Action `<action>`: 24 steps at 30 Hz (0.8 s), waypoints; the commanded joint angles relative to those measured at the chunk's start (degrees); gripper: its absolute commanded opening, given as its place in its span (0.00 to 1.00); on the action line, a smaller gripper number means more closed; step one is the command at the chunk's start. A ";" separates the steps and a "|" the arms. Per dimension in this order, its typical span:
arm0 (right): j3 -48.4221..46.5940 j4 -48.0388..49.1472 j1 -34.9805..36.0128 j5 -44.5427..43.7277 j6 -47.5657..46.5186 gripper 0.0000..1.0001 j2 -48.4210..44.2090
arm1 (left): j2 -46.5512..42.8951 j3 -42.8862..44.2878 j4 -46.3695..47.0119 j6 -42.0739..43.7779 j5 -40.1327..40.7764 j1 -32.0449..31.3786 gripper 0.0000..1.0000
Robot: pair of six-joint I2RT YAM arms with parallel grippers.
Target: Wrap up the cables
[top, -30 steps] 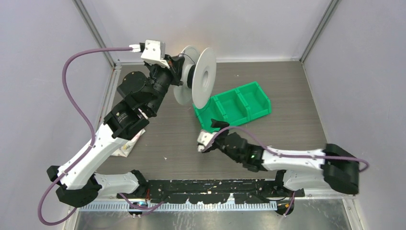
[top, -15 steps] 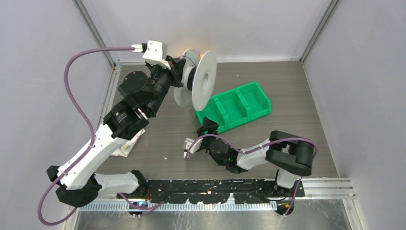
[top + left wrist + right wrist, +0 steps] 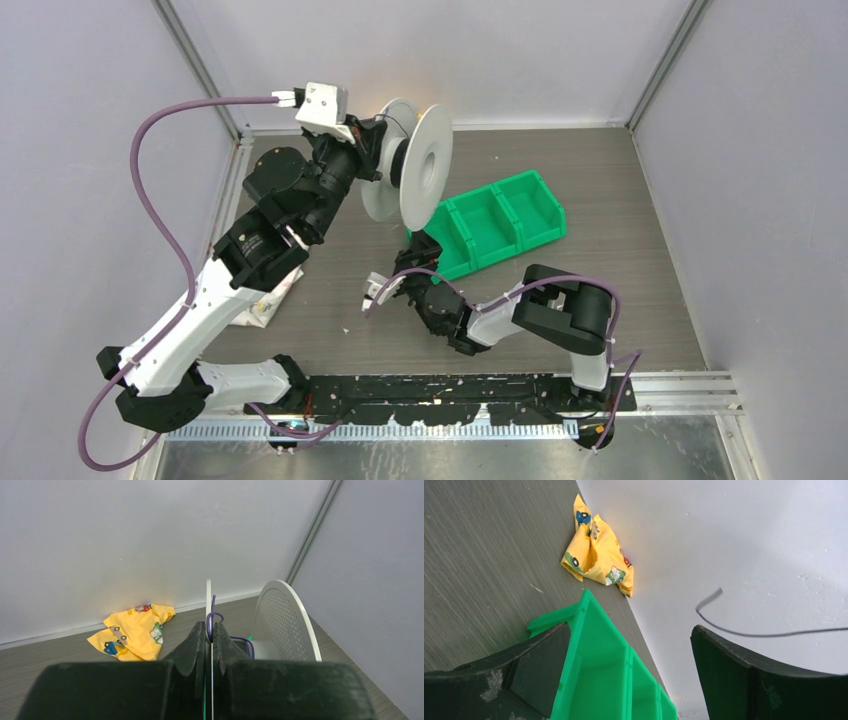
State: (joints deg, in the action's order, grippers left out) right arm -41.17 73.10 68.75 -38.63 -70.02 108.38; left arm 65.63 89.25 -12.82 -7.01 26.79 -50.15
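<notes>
1. My left gripper [image 3: 209, 627] is clamped on the thin edge of one flange of the spool [image 3: 425, 165], holding it upright off the table at the far left. That arm is taken, so it cannot go after a loose end.
2. My right gripper [image 3: 630, 630] has its jaws wide apart with nothing between them. It sits low over the near corner of the bin [image 3: 604, 617] and points towards the back wall.
3. The cable [image 3: 744, 633] starts at the spool, where a dark loop of it stands just past my left fingertips. From my right wrist I see its free end hanging in the air against the wall.
4. That end lies ahead of my right jaws and above them, on my right finger's side. It comes in past that finger, runs nearly level towards the gap, then kinks upward at its tip.
5. The level stretch runs almost along the line on which my fingers close, not across it. I judge I must roll the wrist so the wire crosses the gap, or take the upturned tip instead.
6. I cannot tell how far beyond my fingertips the wire hangs, so my right arm, the nearer one, should rise and go forward over the bin slowly.
</notes>
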 commanded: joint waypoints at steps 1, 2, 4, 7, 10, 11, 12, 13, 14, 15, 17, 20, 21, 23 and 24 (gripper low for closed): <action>-2.57 7.35 -0.47 -0.92 -1.26 0.95 0.75 | -0.54 3.64 4.63 0.31 -1.00 0.05 0.00; -2.72 7.55 -0.54 -0.99 -1.30 0.95 0.91 | -0.50 3.72 4.71 0.32 -1.04 0.05 0.01; -3.07 8.58 -0.70 -0.97 -1.61 0.95 1.26 | -0.34 3.89 4.73 0.41 -1.13 0.05 0.00; -3.54 8.99 -0.81 -0.82 -1.62 0.96 1.31 | -0.12 4.08 4.73 0.50 -1.30 0.05 0.01; -4.21 8.99 -1.22 -0.55 -1.44 0.96 1.55 | -0.06 4.22 4.73 0.29 -1.59 0.05 0.01; -4.56 8.99 -1.44 -0.55 -1.44 0.96 1.68 | -0.12 4.26 4.61 0.18 -1.70 0.05 0.00; -4.85 8.99 -1.77 -0.58 -1.51 0.96 1.70 | -0.14 4.34 4.53 0.09 -1.80 0.05 0.00; -5.13 8.99 -2.03 -0.49 -1.48 0.96 1.74 | -0.15 4.43 4.43 0.00 -1.91 0.05 0.00; -5.53 8.99 -2.35 -0.27 -1.42 0.97 1.75 | -0.21 4.44 4.44 -0.07 -2.01 0.05 0.01; -6.04 8.99 -2.63 -0.11 -1.43 0.97 1.82 | -0.22 4.49 4.32 -0.11 -2.05 0.05 0.01; -6.99 8.99 -3.28 0.09 -1.00 0.97 2.22 | -0.23 4.46 4.30 -0.32 -2.07 0.05 0.01; -8.41 8.99 -4.50 -0.15 -0.12 0.92 3.49 | -0.23 4.35 4.22 -0.67 -2.31 0.05 0.01; -8.87 8.99 -4.99 -0.27 0.45 0.78 3.81 | -0.21 4.39 4.09 -0.83 -2.36 0.05 0.01; -10.83 8.99 -6.15 -0.71 1.41 0.39 5.11 | -0.22 4.26 3.90 -1.16 -2.56 0.05 0.01; -11.61 8.99 -6.28 -0.67 1.60 0.34 5.43 | -0.19 4.22 3.92 -1.21 -2.53 0.05 0.01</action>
State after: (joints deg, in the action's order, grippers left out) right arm -48.88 76.95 63.55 -39.00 -70.50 112.49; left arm 66.30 90.24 -13.34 -7.07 25.26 -50.15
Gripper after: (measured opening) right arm 0.465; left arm 0.035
